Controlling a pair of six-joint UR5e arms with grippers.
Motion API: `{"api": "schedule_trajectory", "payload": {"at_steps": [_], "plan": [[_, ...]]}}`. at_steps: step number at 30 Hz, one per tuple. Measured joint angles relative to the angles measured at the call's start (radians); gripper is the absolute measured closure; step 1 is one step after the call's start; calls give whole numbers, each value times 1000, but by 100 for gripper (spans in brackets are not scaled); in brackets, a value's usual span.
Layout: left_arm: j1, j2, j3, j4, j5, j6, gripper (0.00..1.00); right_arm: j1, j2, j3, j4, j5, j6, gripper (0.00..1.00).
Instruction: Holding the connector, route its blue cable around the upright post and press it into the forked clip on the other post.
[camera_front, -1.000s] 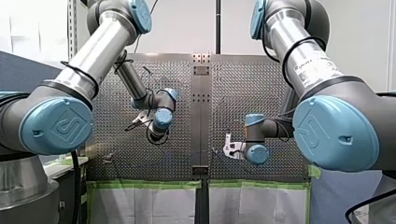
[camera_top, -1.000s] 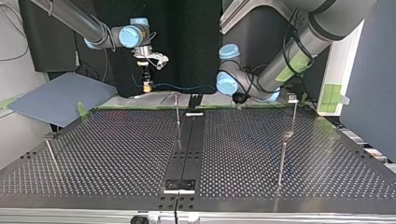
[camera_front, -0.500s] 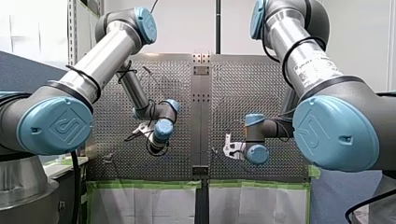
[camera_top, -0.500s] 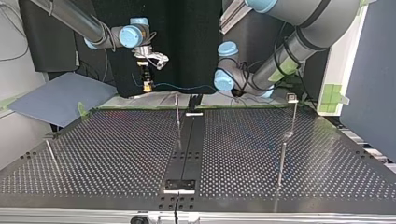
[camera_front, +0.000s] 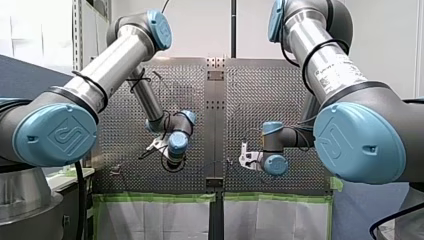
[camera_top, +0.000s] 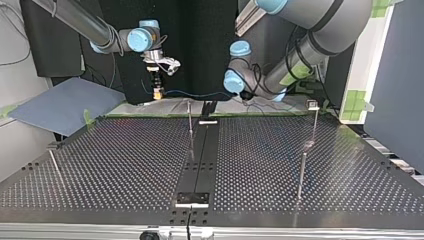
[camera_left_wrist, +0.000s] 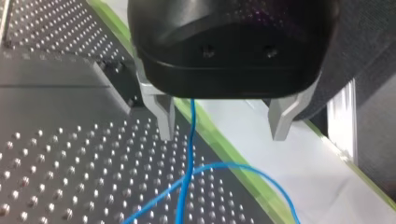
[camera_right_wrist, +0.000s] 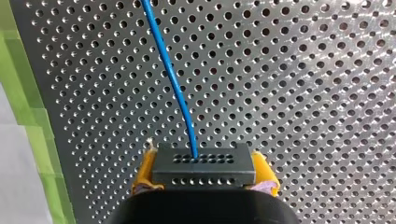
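Note:
My right gripper (camera_right_wrist: 204, 175) is shut on a black connector (camera_right_wrist: 203, 163), its yellow pads pressed against both ends. The blue cable (camera_right_wrist: 175, 84) leaves the connector and runs off over the perforated plate. In the top view this gripper (camera_top: 157, 90) hangs above the table's far edge, and the cable (camera_top: 200, 93) stretches from it towards my left arm's wrist (camera_top: 235, 82). My left gripper (camera_left_wrist: 223, 127) is open, and the cable (camera_left_wrist: 190, 154) passes loosely between its metal fingers (camera_left_wrist: 163, 116) without touching them. A thin upright post (camera_top: 190, 117) stands just below the cable. Another post (camera_top: 315, 122) with a small head piece stands at the right.
A third thin post (camera_top: 301, 175) stands nearer the camera at the top view's right, and a short one (camera_top: 55, 162) at its left. A dark centre rail (camera_top: 200, 160) splits the perforated table. Green tape (camera_left_wrist: 224, 149) lines the table's edge below my left gripper.
My left arm has swung down and towards the table's middle, leftward in the top view, bringing its open fingers around the cable. My right gripper holds still with the connector.

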Motion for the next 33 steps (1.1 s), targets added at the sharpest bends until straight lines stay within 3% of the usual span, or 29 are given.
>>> {"api": "schedule_trajectory", "payload": {"at_steps": [4, 13, 17, 24, 33], "plan": [[-9, -9, 2, 12, 31, -34, 0, -3, 0, -2, -1, -13, 1, 100], [-25, -14, 2, 74, 112, -115, 0, -4, 0, -10, 10, -83, 2, 100], [-29, -32, 6, 73, 145, -149, 0, -6, 0, -15, 19, -105, 4, 100], [-33, -77, 12, 75, 199, -213, 0, -8, 0, -18, 25, -112, 4, 100], [-27, -81, 32, 74, 277, -293, 0, -15, 0, -21, 32, -113, -1, 100]]}}
